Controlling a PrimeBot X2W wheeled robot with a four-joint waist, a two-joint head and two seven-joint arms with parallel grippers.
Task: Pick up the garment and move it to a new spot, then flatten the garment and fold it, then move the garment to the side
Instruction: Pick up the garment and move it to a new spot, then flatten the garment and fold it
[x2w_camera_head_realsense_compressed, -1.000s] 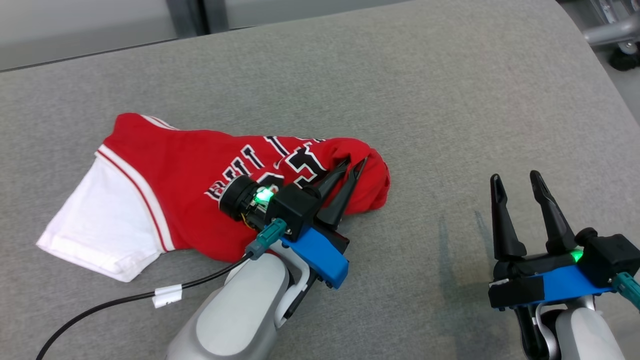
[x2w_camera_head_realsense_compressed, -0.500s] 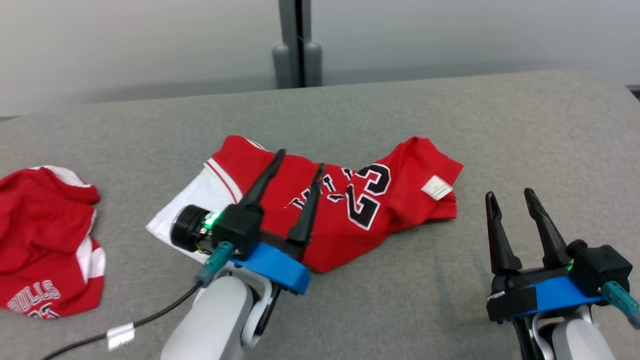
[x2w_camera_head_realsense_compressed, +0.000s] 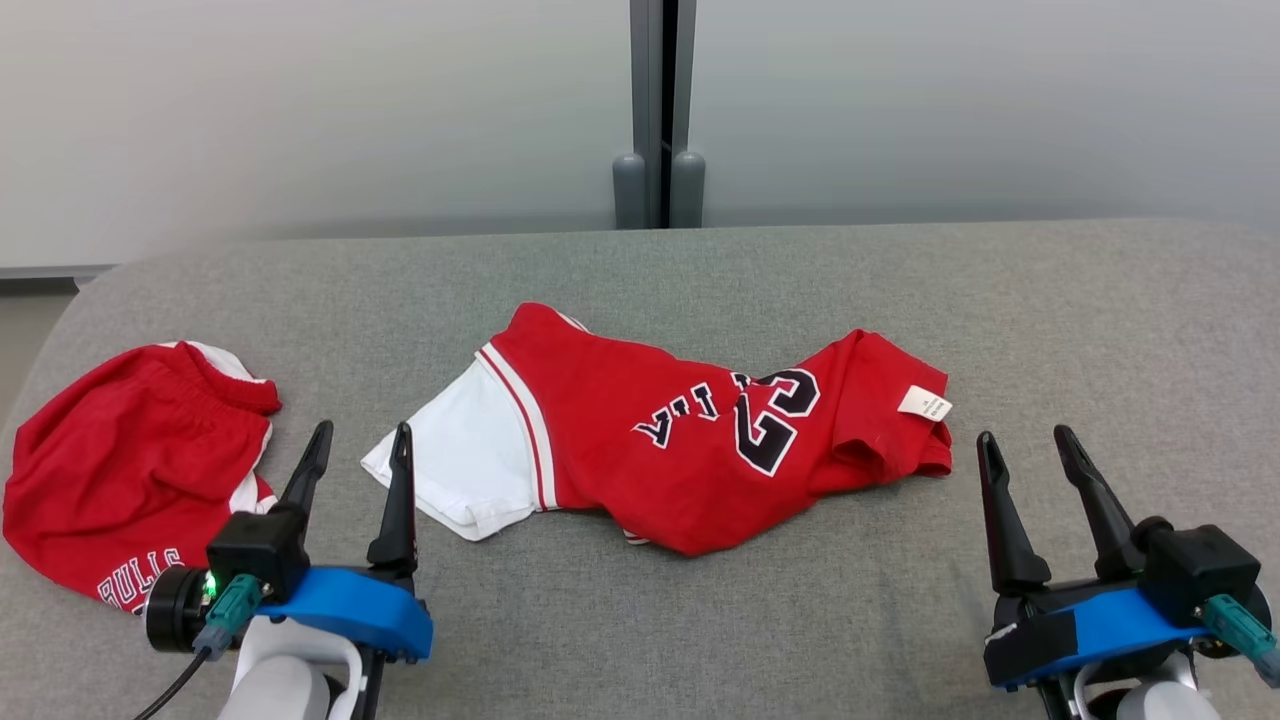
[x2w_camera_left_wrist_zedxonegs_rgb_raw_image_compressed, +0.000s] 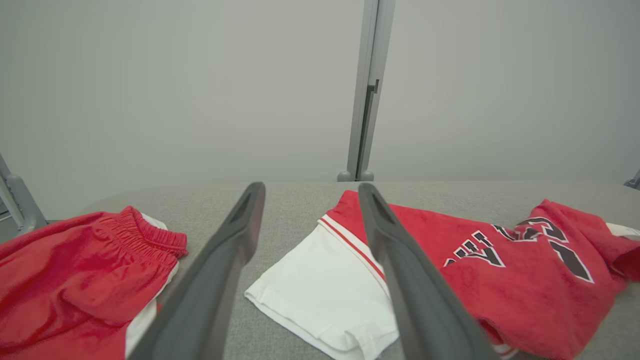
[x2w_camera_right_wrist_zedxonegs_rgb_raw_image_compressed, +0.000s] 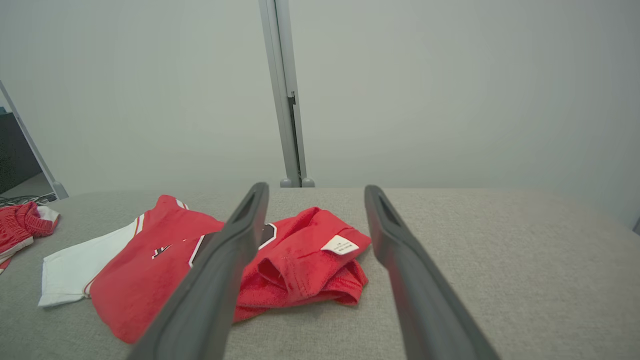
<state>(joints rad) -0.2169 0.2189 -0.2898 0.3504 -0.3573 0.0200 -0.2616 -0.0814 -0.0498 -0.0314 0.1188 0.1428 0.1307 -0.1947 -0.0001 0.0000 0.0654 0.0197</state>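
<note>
The garment (x2w_camera_head_realsense_compressed: 650, 440), a red jersey with a white sleeve and black "23", lies crumpled in the middle of the grey padded table (x2w_camera_head_realsense_compressed: 900, 620), a white label showing at its right end. My left gripper (x2w_camera_head_realsense_compressed: 363, 430) stands open at the lower left, just left of the white sleeve, with nothing in it. At the lower right my right gripper (x2w_camera_head_realsense_compressed: 1023, 436) is open, a little right of the garment's labelled end. In the left wrist view the garment (x2w_camera_left_wrist_zedxonegs_rgb_raw_image_compressed: 500, 280) lies past the open left gripper (x2w_camera_left_wrist_zedxonegs_rgb_raw_image_compressed: 310, 189). The right wrist view has the garment (x2w_camera_right_wrist_zedxonegs_rgb_raw_image_compressed: 295, 270) behind the open right gripper (x2w_camera_right_wrist_zedxonegs_rgb_raw_image_compressed: 316, 188).
Red shorts (x2w_camera_head_realsense_compressed: 130, 480) with white trim lie at the table's left end, close to my left gripper, and they show as red shorts (x2w_camera_left_wrist_zedxonegs_rgb_raw_image_compressed: 75, 270) in the left wrist view. A grey post (x2w_camera_head_realsense_compressed: 658, 110) and a pale wall stand behind the table.
My left gripper has opened, let go of the garment and drawn back to the lower left. The head camera has turned and lifted, bringing the shorts and wall into view.
</note>
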